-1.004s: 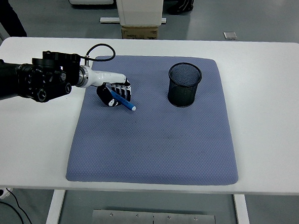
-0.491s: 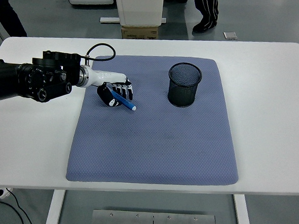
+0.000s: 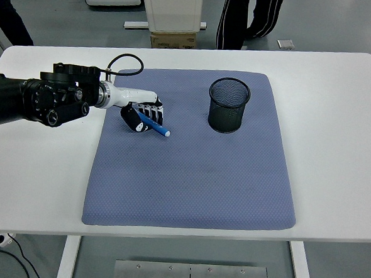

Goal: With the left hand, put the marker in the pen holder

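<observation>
Gripping marker [image 3: 153, 125], left robot hand [image 3: 143, 115]

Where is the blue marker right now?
In the head view, the blue marker is in the left hand, low over the upper left part of the blue mat, left of the black mesh pen holder.

Black arm [image 3: 33, 99], white-and-black hand [image 3: 143, 115]

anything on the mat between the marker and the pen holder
Nothing visible. The left hand holds the blue marker at the mat's left side, and the stretch of mat from there to the black mesh pen holder is bare.
</observation>
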You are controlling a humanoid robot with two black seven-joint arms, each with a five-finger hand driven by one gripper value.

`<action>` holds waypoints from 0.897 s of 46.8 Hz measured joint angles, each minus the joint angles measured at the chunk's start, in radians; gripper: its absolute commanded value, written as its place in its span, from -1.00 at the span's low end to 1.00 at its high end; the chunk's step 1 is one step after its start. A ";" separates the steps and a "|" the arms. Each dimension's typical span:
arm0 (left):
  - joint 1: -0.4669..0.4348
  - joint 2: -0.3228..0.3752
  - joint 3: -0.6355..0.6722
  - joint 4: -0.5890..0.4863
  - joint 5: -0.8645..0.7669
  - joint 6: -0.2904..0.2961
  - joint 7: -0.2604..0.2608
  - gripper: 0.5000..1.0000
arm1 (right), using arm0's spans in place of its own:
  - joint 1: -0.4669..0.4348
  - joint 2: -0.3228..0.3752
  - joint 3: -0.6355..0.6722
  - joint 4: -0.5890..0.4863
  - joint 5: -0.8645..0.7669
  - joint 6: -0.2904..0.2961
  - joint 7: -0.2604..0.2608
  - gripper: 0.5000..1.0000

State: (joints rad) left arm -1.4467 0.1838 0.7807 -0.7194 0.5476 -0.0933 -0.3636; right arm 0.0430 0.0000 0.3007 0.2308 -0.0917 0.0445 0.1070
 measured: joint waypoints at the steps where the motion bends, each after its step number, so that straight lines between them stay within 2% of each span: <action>1: 0.000 0.000 0.000 0.000 0.000 0.000 0.000 -1.00 | 0.000 0.000 0.000 0.000 0.000 0.000 0.000 1.00; 42: -0.047 0.011 -0.008 0.002 0.005 -0.006 -0.001 -1.00 | 0.000 0.000 0.000 0.000 0.000 0.000 0.000 1.00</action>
State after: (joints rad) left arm -1.4932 0.1948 0.7732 -0.7178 0.5523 -0.0994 -0.3651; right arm 0.0429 0.0000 0.3007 0.2306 -0.0920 0.0445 0.1071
